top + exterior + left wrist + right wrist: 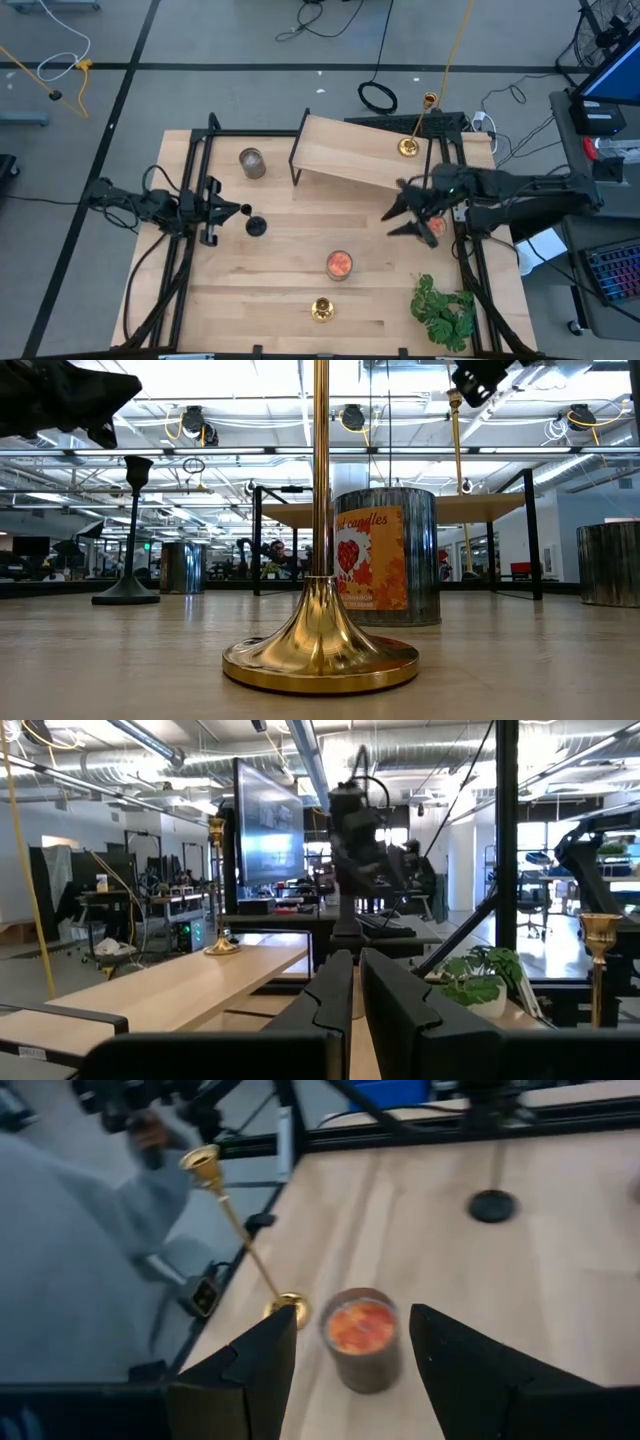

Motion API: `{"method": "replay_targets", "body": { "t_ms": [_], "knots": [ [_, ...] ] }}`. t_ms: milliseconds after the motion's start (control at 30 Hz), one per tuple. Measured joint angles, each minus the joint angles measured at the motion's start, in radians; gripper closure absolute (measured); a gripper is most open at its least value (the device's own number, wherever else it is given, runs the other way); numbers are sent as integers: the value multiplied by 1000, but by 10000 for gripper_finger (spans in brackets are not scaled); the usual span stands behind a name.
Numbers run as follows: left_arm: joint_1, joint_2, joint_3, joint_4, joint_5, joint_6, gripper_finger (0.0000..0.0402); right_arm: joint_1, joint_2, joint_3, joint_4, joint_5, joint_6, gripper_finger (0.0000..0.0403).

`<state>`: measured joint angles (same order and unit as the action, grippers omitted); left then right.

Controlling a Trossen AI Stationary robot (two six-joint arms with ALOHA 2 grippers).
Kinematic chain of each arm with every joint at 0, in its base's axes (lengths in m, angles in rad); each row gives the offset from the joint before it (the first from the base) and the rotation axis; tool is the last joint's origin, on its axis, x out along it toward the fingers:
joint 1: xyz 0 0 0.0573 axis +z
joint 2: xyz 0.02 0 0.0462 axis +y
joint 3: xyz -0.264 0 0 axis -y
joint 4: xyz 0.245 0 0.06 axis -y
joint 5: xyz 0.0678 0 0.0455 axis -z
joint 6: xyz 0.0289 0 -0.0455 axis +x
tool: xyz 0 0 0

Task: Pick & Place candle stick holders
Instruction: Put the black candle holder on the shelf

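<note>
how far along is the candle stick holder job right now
Looks done: one gold candle stick holder stands on the raised wooden shelf. In hand: nothing; the right gripper hangs open over the table beside the shelf, and the left gripper, shut, sits next to the black candle stick holder. Left: the black one and the second gold holder near the front edge, both on the table.

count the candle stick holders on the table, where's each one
3. One gold holder stands on the raised wooden shelf; a second gold holder is at the near edge; the black holder stands just ahead of the left gripper.
</note>
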<state>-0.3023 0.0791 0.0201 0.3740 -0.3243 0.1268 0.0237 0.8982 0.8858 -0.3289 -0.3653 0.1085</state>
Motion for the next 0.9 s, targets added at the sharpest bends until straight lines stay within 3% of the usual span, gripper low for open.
{"method": "replay_targets", "body": {
  "t_ms": [167, 533, 900],
  "knots": [
    [0, 104, 0, 117, 7, 38, 359, 79, 66, -70, 166, 0, 0, 211],
    [0, 317, 130, 152, 8, 43, 272, 190, 228, -256, 700, 0, 1, 211],
    [0, 498, 249, 117, 8, 44, 266, 227, 451, -262, 966, -3, 39, 211]
  ]
}}
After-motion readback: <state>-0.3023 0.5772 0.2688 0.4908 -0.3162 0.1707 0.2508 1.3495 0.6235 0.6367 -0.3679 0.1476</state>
